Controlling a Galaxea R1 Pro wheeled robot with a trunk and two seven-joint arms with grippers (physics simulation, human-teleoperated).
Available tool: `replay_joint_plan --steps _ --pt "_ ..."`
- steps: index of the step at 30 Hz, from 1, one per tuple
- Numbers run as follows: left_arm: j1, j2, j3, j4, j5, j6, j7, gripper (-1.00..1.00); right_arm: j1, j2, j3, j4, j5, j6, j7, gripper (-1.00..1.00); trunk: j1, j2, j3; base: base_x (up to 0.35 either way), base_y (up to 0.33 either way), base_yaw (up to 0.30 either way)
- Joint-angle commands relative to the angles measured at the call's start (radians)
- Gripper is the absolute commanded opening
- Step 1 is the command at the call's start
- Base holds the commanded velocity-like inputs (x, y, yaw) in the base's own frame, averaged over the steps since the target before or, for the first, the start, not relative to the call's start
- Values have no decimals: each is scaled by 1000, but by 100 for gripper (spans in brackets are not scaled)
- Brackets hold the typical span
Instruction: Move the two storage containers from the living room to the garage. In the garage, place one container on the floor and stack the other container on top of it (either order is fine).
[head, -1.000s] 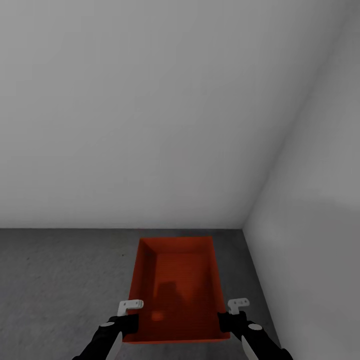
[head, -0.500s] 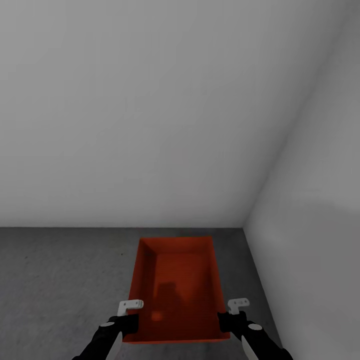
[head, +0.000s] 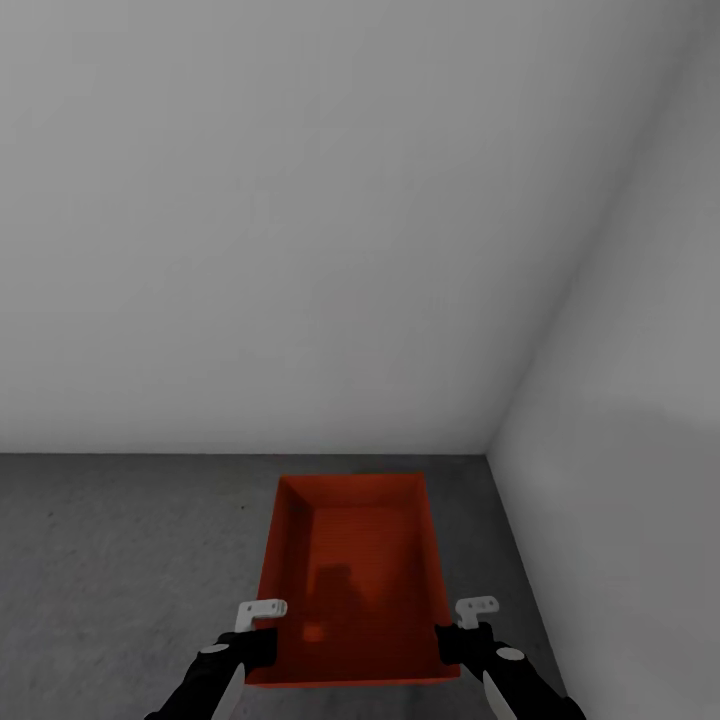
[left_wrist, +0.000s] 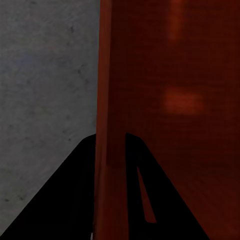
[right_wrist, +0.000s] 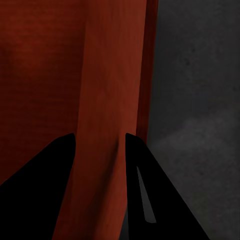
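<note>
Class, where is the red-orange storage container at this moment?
In the head view, the storage container sits low and centre over the concrete floor, between the left gripper and right gripper, near the wall corner.

Container (head: 352, 570) red-orange, plain. Floor (head: 120, 560) dark grey, speckled. Walls (head: 300, 220) pale grey, plain. Both grippers, left (head: 258, 628) and right (head: 462, 628): black fingers, white brackets.

container's (head: 355, 570) near wall foot hidden, both arms cut off at bottom edge

No readable text or markings anywhere.
</note>
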Motion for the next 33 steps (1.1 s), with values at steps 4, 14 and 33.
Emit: replay_joint_plan --steps 4,14,33 --pt "0 0 -3 0 -15 8 33 -100 -1 0 1 -28 -12 6 36 -100 0 0 -1 0 0 0" --pt "0 1 -3 0 -15 8 33 -100 -1 0 1 -28 -12 5 36 -100 0 0 -1 0 0 0" --pt "0 1 -3 0 -15 8 33 -100 -1 0 1 -28 -11 5 36 -100 0 0 -1 47 0 0"
